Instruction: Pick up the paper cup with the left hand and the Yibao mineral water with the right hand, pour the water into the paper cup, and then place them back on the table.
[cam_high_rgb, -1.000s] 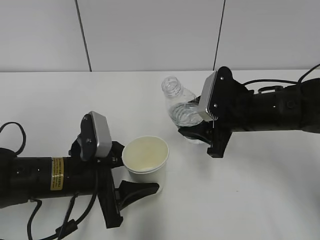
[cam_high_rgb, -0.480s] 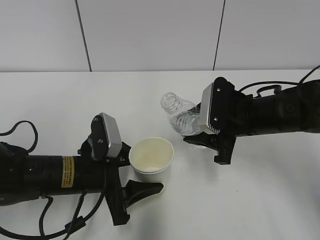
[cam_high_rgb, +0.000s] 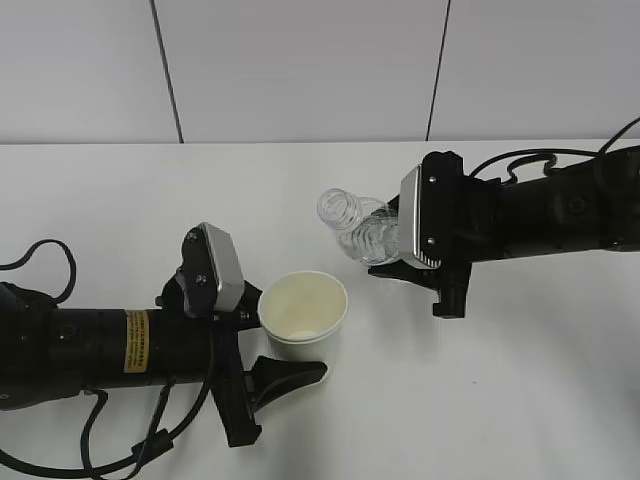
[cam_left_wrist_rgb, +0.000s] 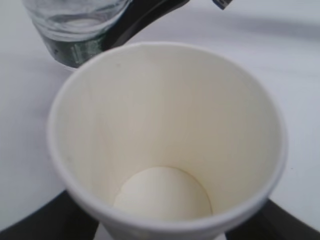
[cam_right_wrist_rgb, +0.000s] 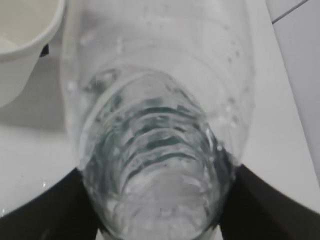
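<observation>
Pouring is about to start: the left fingers (cam_high_rgb: 285, 365) pinch the empty cup (cam_high_rgb: 303, 315), the right fingers (cam_high_rgb: 400, 272) clamp the tilted bottle (cam_high_rgb: 362, 228), whose mouth needs to come over the cup.

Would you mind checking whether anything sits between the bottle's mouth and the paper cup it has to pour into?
Nothing visible does. The Yibao mineral water tilts toward the paper cup, with only bare table between them.

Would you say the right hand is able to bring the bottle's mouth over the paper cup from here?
Probably yes: the Yibao mineral water tilts toward the paper cup, with only bare table between.
</observation>
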